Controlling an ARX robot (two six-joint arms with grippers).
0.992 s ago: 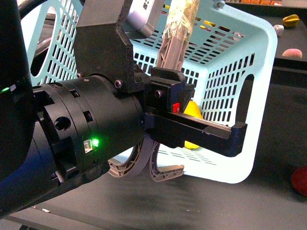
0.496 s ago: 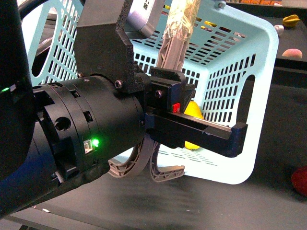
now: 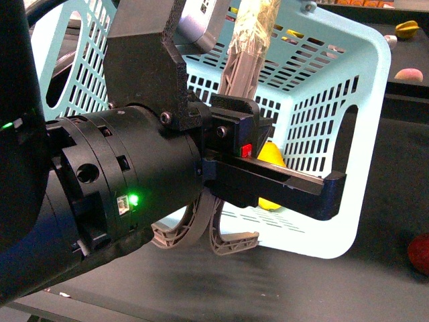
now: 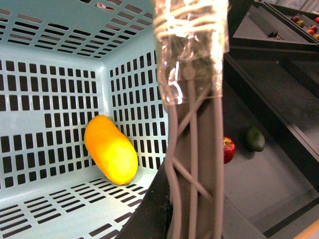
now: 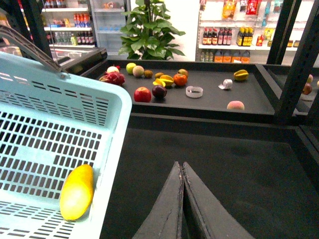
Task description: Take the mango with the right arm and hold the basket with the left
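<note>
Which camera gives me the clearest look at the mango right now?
The left wrist view: the mango lies large and whole in a corner of the basket. The right wrist view shows it whole but smaller, near the frame's edge. The front view shows only yellow slivers behind the left gripper.

Dark display counter [image 5: 209, 102] strewn with fruit [image 5: 142, 94], leafy potted plant [image 5: 152, 22] behind it, bright shop shelves [image 5: 234, 35] of bottles, drinks fridge [image 5: 110, 22], black metal posts [image 5: 298, 59]

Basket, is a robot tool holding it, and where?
Probably the left tool, by the taped handle: the handle runs straight to it and the basket is tilted. The pinch itself is hidden. The right tool is shut and empty.
</note>
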